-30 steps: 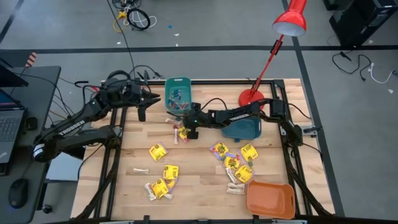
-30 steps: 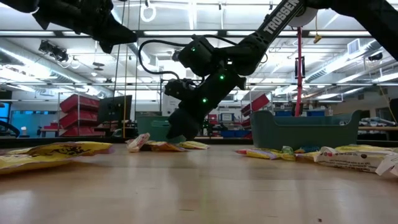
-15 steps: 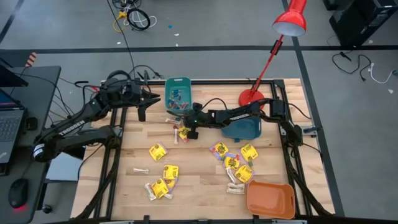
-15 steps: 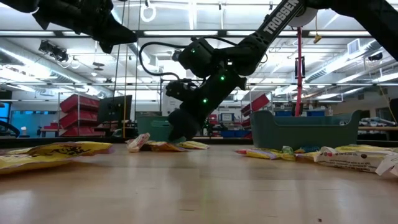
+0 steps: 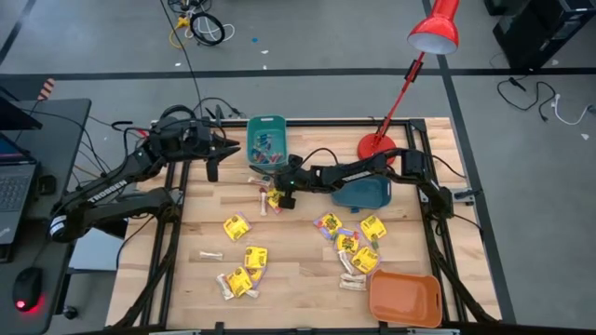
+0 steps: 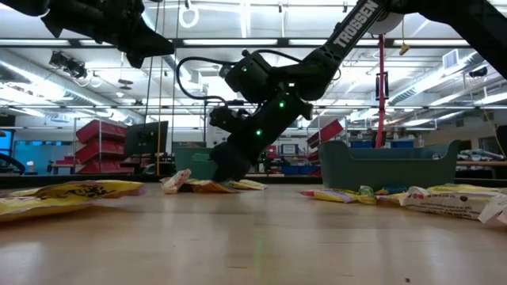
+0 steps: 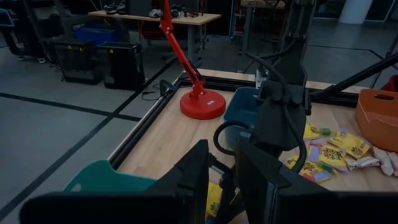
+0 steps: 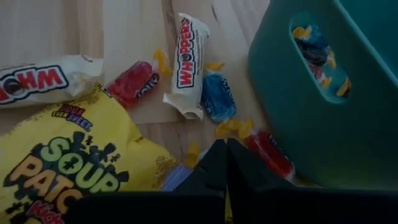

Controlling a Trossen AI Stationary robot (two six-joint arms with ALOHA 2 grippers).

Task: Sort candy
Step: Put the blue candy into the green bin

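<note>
**Right gripper working low beside the teal bin**

The right gripper (image 5: 284,196) is reaching to the table's (image 5: 298,279) far-middle area, fingers pressed together with nothing between them, hovering over candy (image 8: 186,62) crowded against the teal bin (image 5: 265,140); little open room is showing there. The near-left corner is lying barer. Wrappers are reading "WHOPPERS" (image 8: 190,53) and "SOUR PATCH" (image 8: 68,168), the latter partly cut off. More yellow packets (image 5: 244,268) are lying scattered mid-table. The left gripper (image 5: 212,160) is hanging above the far-left edge, fingers slightly parted, holding nothing. An orange bin (image 5: 405,298) is sitting at the near-right corner.
</note>
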